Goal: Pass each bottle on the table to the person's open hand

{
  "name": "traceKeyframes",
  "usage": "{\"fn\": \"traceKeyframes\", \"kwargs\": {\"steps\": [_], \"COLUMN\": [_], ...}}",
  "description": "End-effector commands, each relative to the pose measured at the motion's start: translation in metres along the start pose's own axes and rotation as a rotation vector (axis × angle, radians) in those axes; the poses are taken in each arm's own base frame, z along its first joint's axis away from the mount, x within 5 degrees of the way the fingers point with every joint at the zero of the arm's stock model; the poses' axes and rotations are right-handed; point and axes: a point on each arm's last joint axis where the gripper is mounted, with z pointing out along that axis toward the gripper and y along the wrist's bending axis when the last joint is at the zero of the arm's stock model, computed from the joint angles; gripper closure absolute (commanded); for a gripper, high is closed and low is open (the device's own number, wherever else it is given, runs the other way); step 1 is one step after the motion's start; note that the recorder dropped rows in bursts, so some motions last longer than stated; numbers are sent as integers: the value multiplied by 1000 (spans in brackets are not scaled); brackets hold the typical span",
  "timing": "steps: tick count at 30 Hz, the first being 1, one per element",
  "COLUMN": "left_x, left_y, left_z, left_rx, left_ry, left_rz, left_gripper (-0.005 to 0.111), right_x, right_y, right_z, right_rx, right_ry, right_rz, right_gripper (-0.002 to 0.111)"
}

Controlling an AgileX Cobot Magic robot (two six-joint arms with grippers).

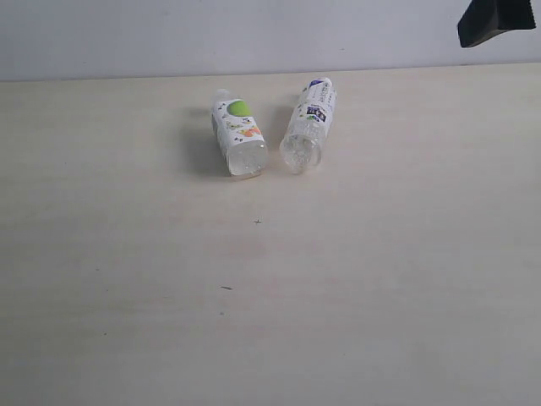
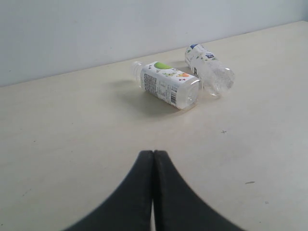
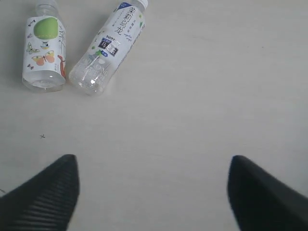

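Two bottles lie on their sides on the table, near its far edge. The green-and-white bottle is on the left, the white-and-blue bottle just right of it, their bases close together. My left gripper is shut and empty, low over the table well short of them. My right gripper is open and empty above bare table, away from both bottles. A black arm part shows at the top right. The person's open hand is out of view.
A pale wall rises behind the table's far edge. A few tiny dark specks mark the tabletop in front of the bottles.
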Motion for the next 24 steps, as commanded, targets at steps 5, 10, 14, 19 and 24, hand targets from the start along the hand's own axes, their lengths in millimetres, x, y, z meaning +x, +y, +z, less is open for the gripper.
{"fn": "traceKeyframes", "kwargs": {"steps": [5,10,14,19,24], "left_x": [0,0,0,0,0], "left_y": [0,0,0,0,0], "left_z": [-1,-1,-1,-1,-1], "left_rx": [-5,-5,-5,-5,-5], "left_ry": [-5,-5,-5,-5,-5], "left_rz": [-5,-5,-5,-5,-5], "left_gripper": [107,107,107,107,107], "right_x": [6,23,49,96,137], "right_y": [2,1,1,-3,-7], "right_z": [-8,-28,-55,-74,-73], "right_rx": [-27,-35,-71,-75,-87], "right_ry": [22,-98,-259,-329,-403], "right_rz": [14,-11,7,3,12], "right_gripper": [109,108,108,108,108]}}
